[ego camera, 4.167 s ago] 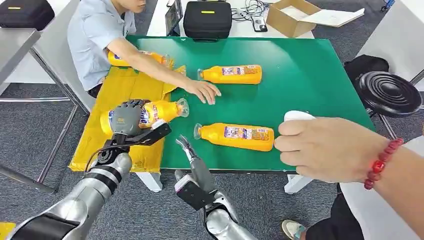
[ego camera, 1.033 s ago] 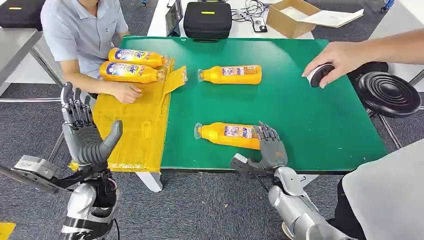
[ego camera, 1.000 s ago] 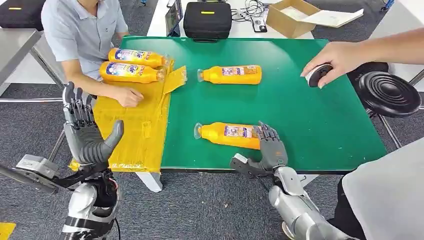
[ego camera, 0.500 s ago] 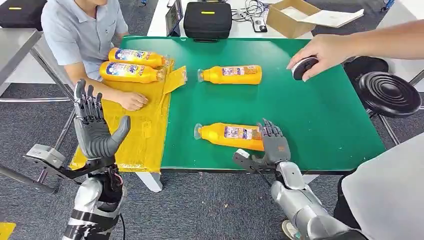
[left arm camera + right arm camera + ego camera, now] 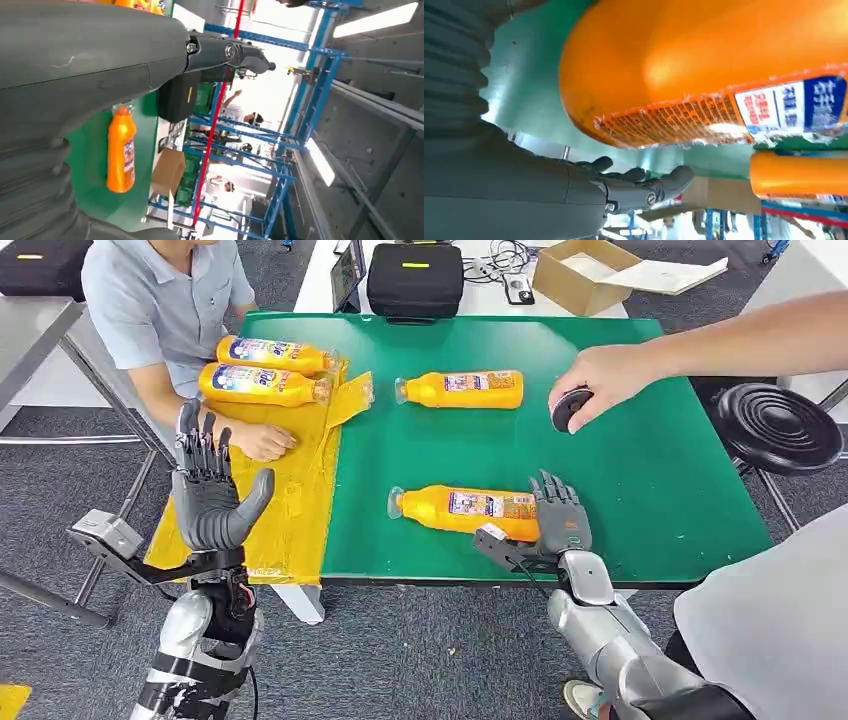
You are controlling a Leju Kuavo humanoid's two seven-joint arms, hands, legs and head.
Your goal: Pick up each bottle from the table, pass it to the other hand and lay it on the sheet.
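Two bottles left on the table; right hand, fingers spread, empty, by the near-edge bottle, looks slick, so grab mid-body.

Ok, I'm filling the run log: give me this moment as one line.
left hand: raised, open | right hand: at base of near orange bottle, not gripping | yellow sheet: two bottles laid | far bottle: on green table

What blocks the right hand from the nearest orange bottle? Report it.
Nothing visible does. The right hand is open at the base end of the orange plastic bottle lying on the green table.
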